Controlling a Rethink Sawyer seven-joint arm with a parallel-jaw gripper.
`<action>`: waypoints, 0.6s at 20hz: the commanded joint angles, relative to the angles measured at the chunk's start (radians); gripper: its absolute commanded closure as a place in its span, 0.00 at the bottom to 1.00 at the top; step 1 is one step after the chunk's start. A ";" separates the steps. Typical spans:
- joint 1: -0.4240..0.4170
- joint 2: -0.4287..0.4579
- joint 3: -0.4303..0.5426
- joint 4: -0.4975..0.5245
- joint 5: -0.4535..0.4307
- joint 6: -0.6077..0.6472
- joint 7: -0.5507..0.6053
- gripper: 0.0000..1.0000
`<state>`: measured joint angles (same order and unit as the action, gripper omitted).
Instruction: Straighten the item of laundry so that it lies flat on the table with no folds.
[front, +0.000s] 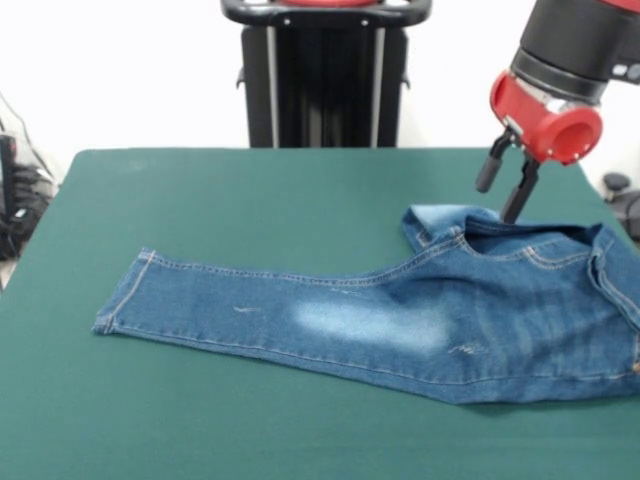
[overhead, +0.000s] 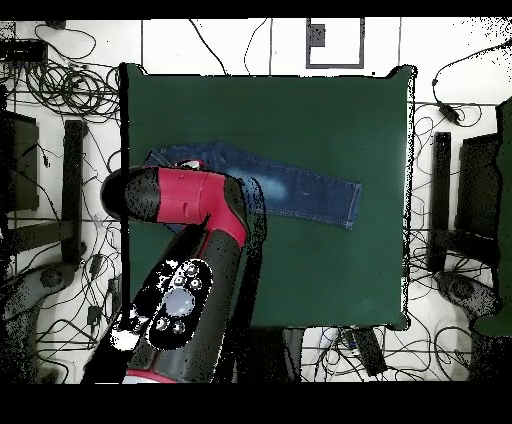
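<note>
- Claw (front: 506, 187) at upper right of the front view, hanging from a red wrist on the black-and-red arm (overhead: 190, 250); two black fingers spread apart, nothing between them.
- One fingertip lines up with the far edge of the jeans (front: 420, 310) in the front view; can't tell whether it touches the cloth. The other finger ends higher, clear of the denim.
- Jeans lie on the dark green surface (front: 250, 190), stretched across it from side to side in the front view.
- One leg runs out flat toward the left in the front view, hem (front: 122, 297) squared off, orange-tan stitching along the seam.
- Pale faded patch (front: 375, 325) on the thigh, midway along the leg.
- Waist end sits at the right in the front view, reaching the picture's right edge; a corner of denim (front: 432, 222) is folded over near the claw, with the waist opening gaping dark just beside it.
- Only one leg clearly shows; the other can't be made out.
- Overhead: jeans (overhead: 300, 195) sit in the surface's (overhead: 330, 110) middle band, waist end hidden under the arm, leg hem pointing right.
- Black pedestal (front: 325, 80) behind the far edge of the surface.
- Cables (overhead: 60, 70) litter the floor around the surface in the overhead view.
</note>
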<state>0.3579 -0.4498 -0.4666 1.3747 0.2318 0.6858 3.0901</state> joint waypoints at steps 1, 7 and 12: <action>0.016 -0.037 0.093 0.129 0.023 0.029 0.085 0.00; 0.024 -0.056 0.101 0.180 0.012 -0.005 0.080 0.00; 0.021 -0.051 0.112 0.222 -0.004 -0.063 0.070 0.00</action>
<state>0.3582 -0.5396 -0.4667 1.4429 0.2308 0.6805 3.0901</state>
